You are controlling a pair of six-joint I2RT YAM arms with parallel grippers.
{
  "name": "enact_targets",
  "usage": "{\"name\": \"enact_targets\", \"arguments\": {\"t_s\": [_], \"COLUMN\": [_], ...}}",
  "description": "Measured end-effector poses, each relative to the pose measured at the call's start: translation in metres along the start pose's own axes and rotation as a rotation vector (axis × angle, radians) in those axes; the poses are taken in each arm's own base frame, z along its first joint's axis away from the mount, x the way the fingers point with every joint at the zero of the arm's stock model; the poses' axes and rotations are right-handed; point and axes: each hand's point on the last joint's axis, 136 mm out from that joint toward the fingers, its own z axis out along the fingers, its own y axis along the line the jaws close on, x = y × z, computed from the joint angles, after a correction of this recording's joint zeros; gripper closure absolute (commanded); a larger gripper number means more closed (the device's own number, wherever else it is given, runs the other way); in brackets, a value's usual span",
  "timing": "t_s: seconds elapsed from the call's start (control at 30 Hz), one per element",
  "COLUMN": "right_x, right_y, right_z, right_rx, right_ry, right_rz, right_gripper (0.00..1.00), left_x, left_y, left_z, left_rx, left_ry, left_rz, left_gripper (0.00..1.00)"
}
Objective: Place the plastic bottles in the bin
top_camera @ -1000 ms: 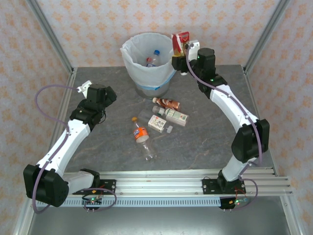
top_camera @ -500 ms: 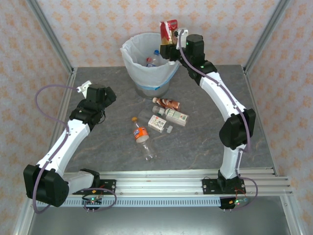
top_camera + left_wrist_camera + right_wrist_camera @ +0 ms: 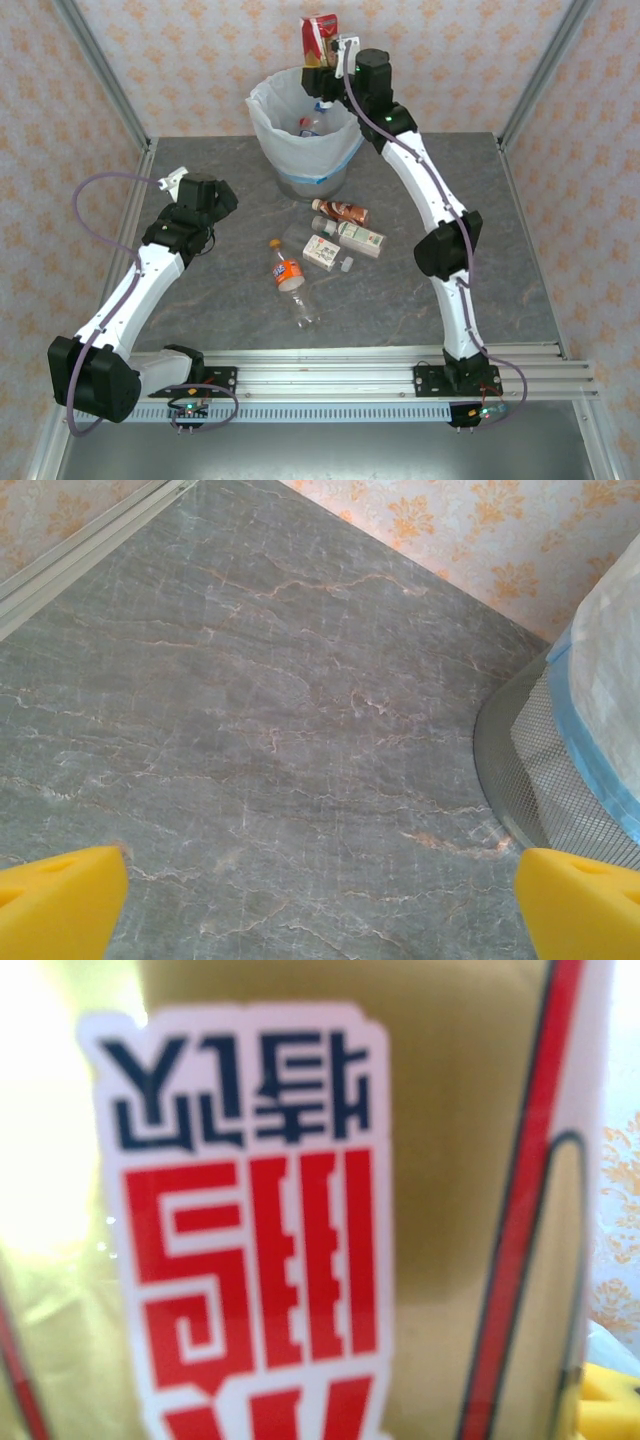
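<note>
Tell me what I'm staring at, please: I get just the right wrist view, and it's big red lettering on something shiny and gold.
Observer: That is a red-and-gold package, gripped upright by the right pincer.
Operator: Where is it being held?
Observer: High up, roughly over the far rim of the round bin lined with a white plastic bag.
Operator: Is anything in the bin?
Observer: Yes, clear bottles lie inside it.
</note>
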Motion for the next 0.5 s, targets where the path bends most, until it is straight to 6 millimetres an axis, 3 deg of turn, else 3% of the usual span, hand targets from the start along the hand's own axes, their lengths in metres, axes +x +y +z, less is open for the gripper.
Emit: {"name": "enact_targets", "arguments": {"t_s": [0.5], "right_x": [0.078], "right_y": [-0.041], "right_z": [0.041], "right_rx": [0.124], "right_ry": [0.107], "right_rz": [-0.041], "right_gripper": [0.36], "left_x": [0.01], "left_y": [0.001], "left_z": [0.01], "left_rx": [-0.023], "left_ry": [0.034], "left_rz": [0.023], "left_gripper": [0.0]}}
